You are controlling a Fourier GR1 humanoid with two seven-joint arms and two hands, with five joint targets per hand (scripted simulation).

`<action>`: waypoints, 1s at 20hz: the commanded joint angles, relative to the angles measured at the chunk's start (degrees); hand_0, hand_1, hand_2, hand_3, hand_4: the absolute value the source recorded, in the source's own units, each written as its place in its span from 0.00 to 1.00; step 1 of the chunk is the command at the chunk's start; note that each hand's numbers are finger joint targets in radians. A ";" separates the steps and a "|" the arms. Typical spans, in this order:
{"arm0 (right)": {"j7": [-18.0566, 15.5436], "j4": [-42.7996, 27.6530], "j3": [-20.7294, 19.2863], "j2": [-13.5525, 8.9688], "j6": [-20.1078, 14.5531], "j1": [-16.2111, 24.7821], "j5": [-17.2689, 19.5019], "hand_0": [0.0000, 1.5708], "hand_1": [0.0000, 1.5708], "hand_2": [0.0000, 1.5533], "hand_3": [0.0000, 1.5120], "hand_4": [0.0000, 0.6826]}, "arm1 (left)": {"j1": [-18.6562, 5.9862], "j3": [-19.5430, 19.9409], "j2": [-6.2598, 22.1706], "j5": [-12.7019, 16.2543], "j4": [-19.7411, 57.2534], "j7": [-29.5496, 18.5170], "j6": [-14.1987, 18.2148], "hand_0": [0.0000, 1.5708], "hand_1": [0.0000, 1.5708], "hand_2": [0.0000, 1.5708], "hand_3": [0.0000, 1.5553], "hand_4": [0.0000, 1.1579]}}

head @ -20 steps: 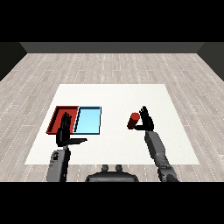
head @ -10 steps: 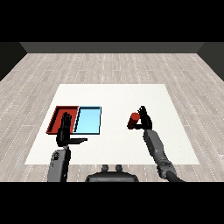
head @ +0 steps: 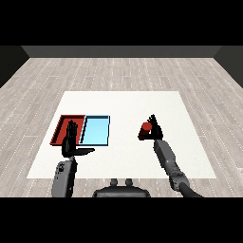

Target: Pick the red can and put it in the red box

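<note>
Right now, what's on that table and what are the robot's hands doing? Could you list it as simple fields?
red can: at the right hand, right of both trays
right hand: open beside the can
left hand: open, fingers straight, in front of the red tray
red tray: leftmost, no can in it
light blue tray: beside the red tray, on its right
table: white

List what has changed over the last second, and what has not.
The right hand has closed in on the red can from the can's right, but its fingers are still open; the can itself is where it was. The left hand, the red tray and the light blue tray have not moved.
</note>
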 commanded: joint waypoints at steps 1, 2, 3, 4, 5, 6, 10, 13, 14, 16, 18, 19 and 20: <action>0.82 1.55 -0.31 -1.64 0.97 -1.65 -0.08 0.00 0.00 0.00 0.00 0.00 | 5.56 -0.31 0.36 0.80 -2.09 -2.47 -2.50 0.00 0.00 0.00 0.00 0.00; 4.98 0.09 -0.89 -1.74 0.74 -2.59 -1.53 0.00 0.00 0.00 0.00 0.00 | -0.54 2.60 1.48 1.01 3.33 -3.22 -1.29 0.00 0.00 0.00 0.00 0.00; 2.33 -2.37 0.07 -1.85 1.54 2.65 -0.92 0.00 0.00 0.00 0.00 0.00 | -0.45 -0.10 -0.27 -0.85 4.05 -3.48 -0.49 0.00 0.00 0.00 0.00 0.00; 2.47 2.29 -0.18 0.33 -1.38 -3.19 -0.26 0.00 0.00 0.00 0.00 0.00 | 4.63 0.32 1.49 0.02 -0.64 -3.27 -2.82 0.00 0.00 0.00 0.00 0.00; 2.51 0.20 -0.21 -1.30 -0.48 -1.72 -0.48 0.00 0.00 0.00 0.00 0.00 | 0.46 1.50 1.24 2.12 0.14 0.05 -2.10 0.00 0.00 0.00 0.00 0.00; 1.13 3.16 0.00 0.63 -1.50 -3.67 0.15 0.00 0.00 0.00 0.00 0.00 | 3.24 -0.50 0.08 0.39 -6.63 2.62 0.19 0.00 0.00 0.00 0.00 0.00; -0.74 7.43 -0.34 0.18 -2.58 -6.12 1.15 0.00 0.00 0.00 0.00 0.00 | 2.72 -0.72 -0.40 0.14 -2.19 -0.06 -0.69 0.00 0.00 0.00 0.00 0.00; -2.90 12.57 -1.58 -1.57 0.72 -7.66 0.90 0.00 0.00 0.00 0.00 0.00 | 0.10 -1.62 -2.09 -2.54 0.26 -0.61 2.73 0.00 0.00 0.00 0.00 0.00; -2.60 10.59 -0.53 -0.61 -0.30 -6.26 1.55 0.00 0.00 0.00 0.00 0.00 | -1.05 1.74 1.06 0.79 0.66 0.28 -0.25 0.00 0.00 0.00 0.00 0.00; -4.02 14.22 -1.10 -0.82 -0.69 -8.22 2.01 0.00 0.00 0.00 0.00 0.00 | -1.13 1.42 1.06 0.14 1.45 -0.77 -0.35 0.00 0.00 0.00 0.00 0.00; -3.02 11.24 -1.23 -0.02 -1.10 -7.57 1.10 0.00 0.00 0.00 0.00 0.00 | -2.46 0.12 -0.95 -1.32 2.14 -0.11 2.34 0.00 0.00 0.00 0.00 0.00; -0.39 10.12 -0.89 0.34 -3.44 -8.14 1.29 0.00 0.00 0.00 0.00 0.00 | 2.95 0.92 0.07 0.18 4.10 -6.47 -1.97 0.00 0.00 0.00 0.00 0.00; 0.56 8.68 -0.99 0.91 -3.61 -6.93 0.62 0.00 0.00 0.00 0.00 0.00 | 1.32 -0.09 -0.37 0.26 -0.33 -0.70 -0.27 0.00 0.00 0.00 0.00 0.00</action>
